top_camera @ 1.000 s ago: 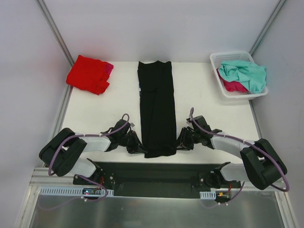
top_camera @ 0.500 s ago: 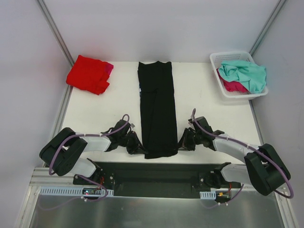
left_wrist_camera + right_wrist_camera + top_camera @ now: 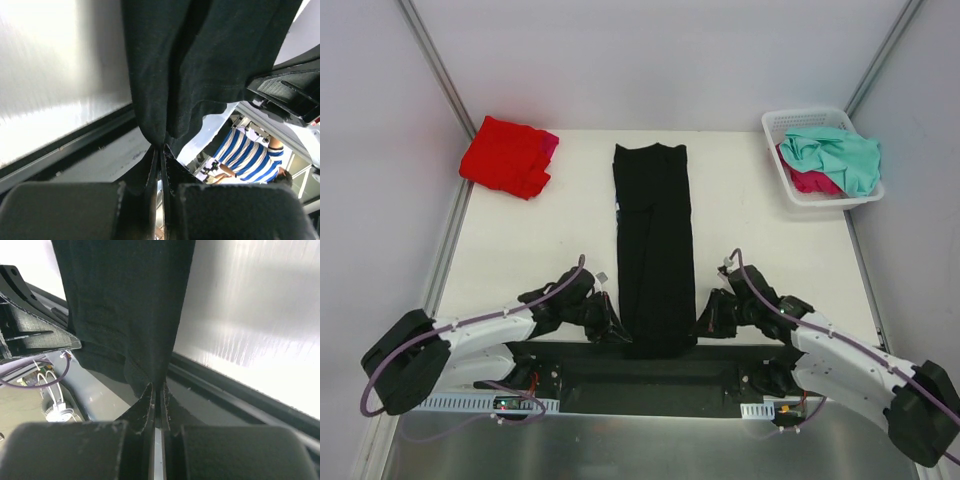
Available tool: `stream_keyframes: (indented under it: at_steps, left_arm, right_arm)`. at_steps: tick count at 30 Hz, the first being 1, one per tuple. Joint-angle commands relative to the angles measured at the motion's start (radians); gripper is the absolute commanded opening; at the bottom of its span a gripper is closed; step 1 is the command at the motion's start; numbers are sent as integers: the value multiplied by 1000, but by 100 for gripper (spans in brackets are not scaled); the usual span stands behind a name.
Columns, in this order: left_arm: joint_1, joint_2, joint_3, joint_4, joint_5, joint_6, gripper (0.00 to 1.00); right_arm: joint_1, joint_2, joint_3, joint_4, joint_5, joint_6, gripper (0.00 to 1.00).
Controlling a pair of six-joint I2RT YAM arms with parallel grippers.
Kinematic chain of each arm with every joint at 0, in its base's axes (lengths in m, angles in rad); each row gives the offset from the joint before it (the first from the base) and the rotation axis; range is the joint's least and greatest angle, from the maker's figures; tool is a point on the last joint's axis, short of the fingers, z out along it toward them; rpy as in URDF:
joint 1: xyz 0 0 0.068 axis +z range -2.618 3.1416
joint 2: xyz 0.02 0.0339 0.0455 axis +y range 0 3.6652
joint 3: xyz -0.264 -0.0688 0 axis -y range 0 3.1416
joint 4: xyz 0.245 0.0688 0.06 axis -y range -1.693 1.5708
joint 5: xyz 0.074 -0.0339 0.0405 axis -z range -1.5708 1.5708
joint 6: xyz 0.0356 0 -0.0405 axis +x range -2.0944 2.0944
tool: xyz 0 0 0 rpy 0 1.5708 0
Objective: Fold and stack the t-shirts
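Observation:
A long black t-shirt [image 3: 655, 235], folded into a narrow strip, runs down the middle of the white table [image 3: 530, 240], and its near end hangs past the front edge. My left gripper [image 3: 617, 332] is shut on the strip's near left corner [image 3: 160, 135]. My right gripper [image 3: 701, 324] is shut on the near right corner [image 3: 152, 372]. A folded red t-shirt [image 3: 507, 156] with a magenta-pink edge lies at the far left corner. A teal-mint t-shirt [image 3: 837, 155] lies over a magenta-pink one [image 3: 811, 181] in the basket.
The white lattice basket [image 3: 790, 125] stands at the far right corner of the table. A black rail [image 3: 650, 365] runs along the near edge under the hanging cloth. Grey walls close in on both sides and the back.
The right gripper has shut on the black t-shirt's near right corner. Both arms pulled back toward the near edge, dragging the strip so its end now overhangs the table.

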Motion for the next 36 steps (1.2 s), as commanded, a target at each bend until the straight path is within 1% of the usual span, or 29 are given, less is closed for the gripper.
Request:
stream_keyframes:
  at_steps: [1,2,4,6,8,9,10,11,13,14,17,20,23,28,30,36]
  left_arm:
    - [-68,-142,-12,-174,-67,-101,0]
    - [-81,-192,-9,-192,-78,-113,0]
    - [-116,-245,0,-260,-113,-142,0]
    - [-128,-309,35,-319,-136,-145,0]
    - [-130,-363,87,-422,-175,-135,0]
    - [-131,-375,109,-454,-192,-128,0]
    - [-130,-383,133,-526,-212,-103,0]
    - [-127,-377,193,-557,-251,-86,0]
    - [-116,-350,252,-611,-270,-25,0]
    - [-104,-308,293,-631,-270,-4,0]
    - [-70,-233,345,-639,-267,54,0]
    - [-36,-178,374,-637,-262,94,0]
    - [16,-150,391,-637,-259,129,0]
    - [144,-155,397,-639,-219,206,0]
    - [163,-145,407,-639,-209,230,0]
    - [169,-69,453,-637,-204,250,0]
  right_arm:
    - [86,-146,8,-164,83,111,1]
    - [105,-176,25,-207,110,125,1]
    - [146,-239,46,-253,141,154,1]
    - [172,-270,95,-333,196,167,1]
    - [197,-299,150,-403,244,170,1]
    - [198,-303,168,-424,255,165,1]
    - [200,-308,186,-437,267,155,1]
    - [198,-299,209,-466,281,130,1]
    - [194,-273,269,-481,309,102,1]
    - [191,-232,284,-481,307,89,1]
    - [181,-155,333,-468,306,46,1]
    - [151,-119,358,-453,298,4,1]
    - [79,-93,361,-444,269,-39,1]
    - [-73,-69,359,-442,214,-141,1]
    - [-119,-55,369,-442,195,-163,1]
    - [-150,28,396,-395,149,-203,1]
